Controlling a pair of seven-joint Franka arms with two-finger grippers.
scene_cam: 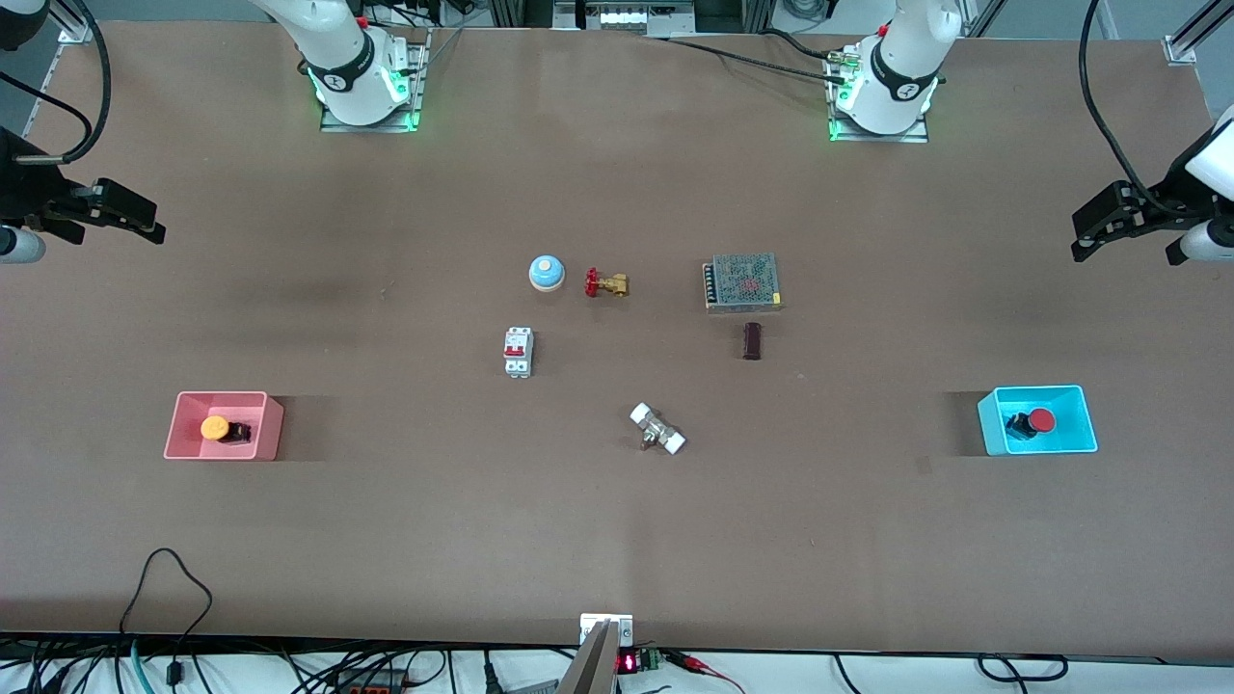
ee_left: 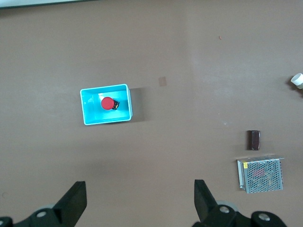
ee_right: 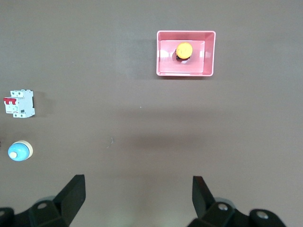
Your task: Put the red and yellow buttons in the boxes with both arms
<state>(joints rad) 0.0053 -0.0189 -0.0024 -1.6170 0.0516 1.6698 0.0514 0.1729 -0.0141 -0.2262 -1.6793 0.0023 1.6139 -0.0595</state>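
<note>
**Both buttons boxed, both arms drawn up at the table's ends**

The yellow button (scene_cam: 215,427) stands upright inside the pink box (scene_cam: 183,410) toward the right arm's end of the table, its black body beneath the cap. The red button (scene_cam: 1039,420) lies tipped over in the cyan box (scene_cam: 1085,410) toward the left arm's end. Each button sits well within its box's walls, so by the look of it the sorting is done.

The right gripper (scene_cam: 130,220) hangs in the air over the table's edge at its own end, jaws spread wide and holding nothing; its wrist camera looks down on the pink box and its fingers (ee_right: 72,195) frame bare tabletop. The left gripper (scene_cam: 1094,231) hangs likewise at its own end, jaws released and empty, its fingers (ee_left: 75,201) apart with the cyan box in view below. Both arms appear to be waiting, pulled high and clear so that nothing gets knocked.

Between the boxes, the things that were not wanted stay in a loose cluster: a blue bell (scene_cam: 546,273), a brass valve (scene_cam: 607,283) just beside it, a white circuit breaker (scene_cam: 519,351), a mesh-topped power supply (scene_cam: 742,281), a small dark block (scene_cam: 752,340) and a white-ended fitting (scene_cam: 657,429). None touches a box, which suggests only the two buttons were meant to travel.
</note>
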